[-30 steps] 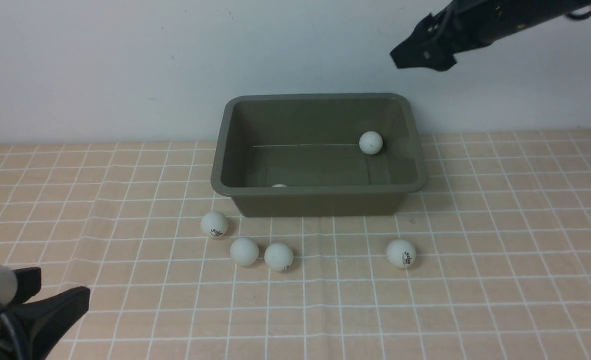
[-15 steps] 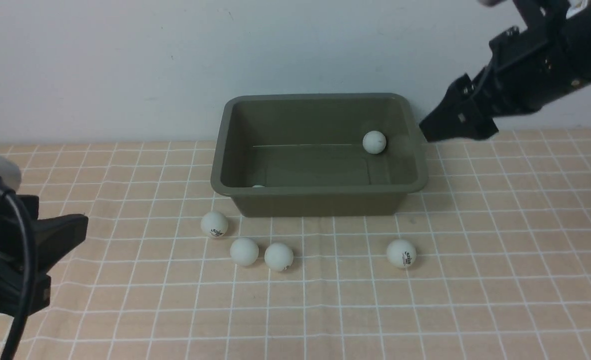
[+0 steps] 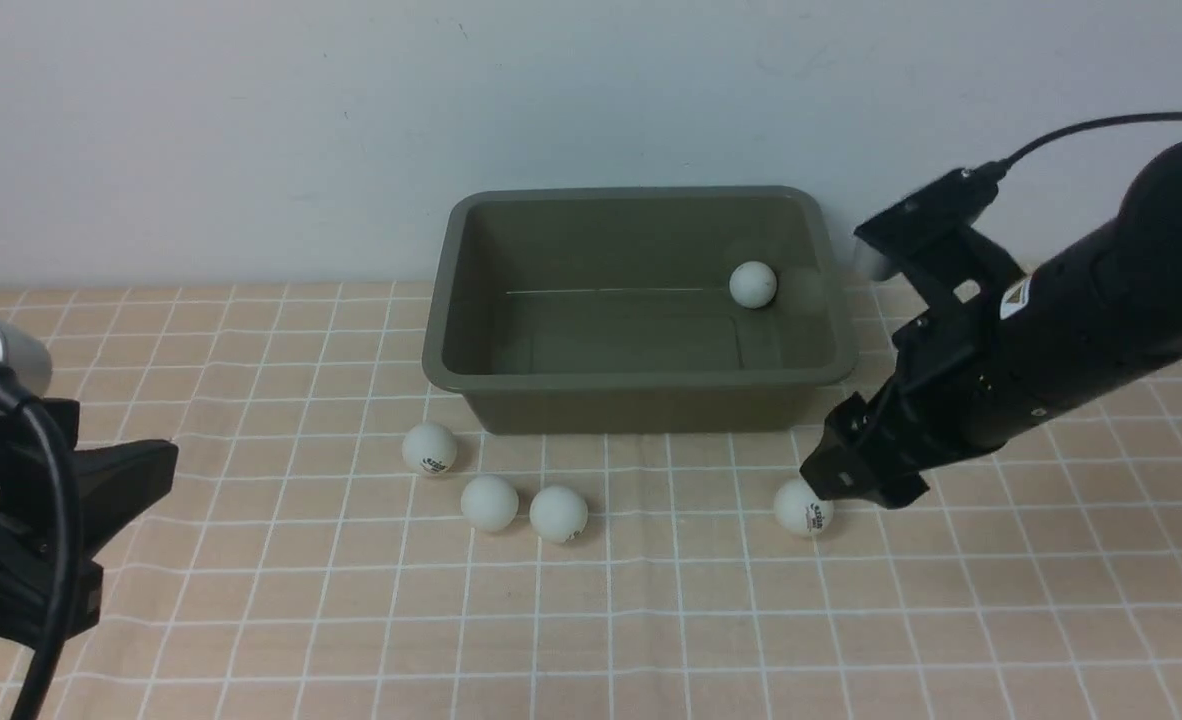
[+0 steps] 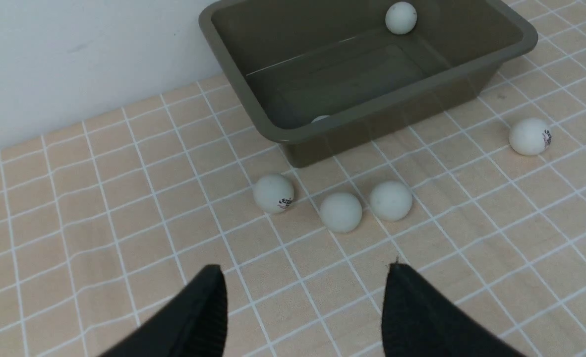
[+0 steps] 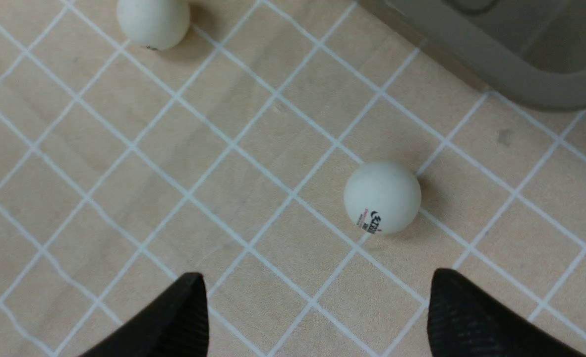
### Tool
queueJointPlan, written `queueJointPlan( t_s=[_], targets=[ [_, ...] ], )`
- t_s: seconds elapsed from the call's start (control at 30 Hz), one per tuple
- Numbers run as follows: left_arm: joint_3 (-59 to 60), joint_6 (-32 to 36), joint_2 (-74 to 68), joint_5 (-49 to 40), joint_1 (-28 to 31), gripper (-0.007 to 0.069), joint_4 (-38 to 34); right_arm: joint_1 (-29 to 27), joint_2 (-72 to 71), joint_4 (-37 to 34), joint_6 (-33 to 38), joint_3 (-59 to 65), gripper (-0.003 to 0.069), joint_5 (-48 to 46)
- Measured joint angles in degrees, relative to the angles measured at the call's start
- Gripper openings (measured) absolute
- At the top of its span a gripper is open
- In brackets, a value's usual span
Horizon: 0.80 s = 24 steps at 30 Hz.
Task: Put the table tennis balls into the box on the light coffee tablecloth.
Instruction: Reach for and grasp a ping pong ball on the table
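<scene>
The olive-green box [image 3: 641,378] stands on the light coffee tablecloth [image 3: 651,620]. One table tennis ball [image 3: 753,284] lies in its far right corner, and in the left wrist view a second ball [image 4: 321,118] peeks over the near rim. Three balls [image 3: 429,448] [image 3: 489,502] [image 3: 558,513] sit in front of the box's left part. A fourth ball [image 3: 803,507] [image 5: 382,197] lies further right. My right gripper [image 3: 856,488] [image 5: 318,280] hangs open just above and beside this ball, holding nothing. My left gripper [image 3: 136,450] [image 4: 305,270] is open and empty at the far left.
A pale wall [image 3: 251,130] rises directly behind the box. The box's rounded near right corner [image 5: 521,74] is close to the right gripper. The cloth shows slight creases near its front edge.
The right arm has swung down from above the box's far right corner to the rightmost ball on the cloth. The left arm rose, then held still. The ball in the box rolled slightly right.
</scene>
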<state>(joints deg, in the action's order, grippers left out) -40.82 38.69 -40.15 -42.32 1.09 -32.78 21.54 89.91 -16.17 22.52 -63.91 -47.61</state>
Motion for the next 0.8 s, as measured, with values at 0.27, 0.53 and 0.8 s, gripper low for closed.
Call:
queueJointPlan(
  t_s=[0.27,0.53,0.8],
  targets=[
    [0.00,0.00,0.00,-2.03,0.00,0.0351,0.00,0.04,7.02,2.60,-7.45,0.00,0.0536,2.89],
    [0.00,0.00,0.00,-2.24,0.00,0.0351,0.00,0.04,13.56,0.64,-6.83,0.00,0.0536,9.78],
    [0.00,0.00,0.00,-2.41,0.00,0.0351,0.00,0.04,19.30,-3.32,-4.83,0.00,0.0533,17.55]
  ],
)
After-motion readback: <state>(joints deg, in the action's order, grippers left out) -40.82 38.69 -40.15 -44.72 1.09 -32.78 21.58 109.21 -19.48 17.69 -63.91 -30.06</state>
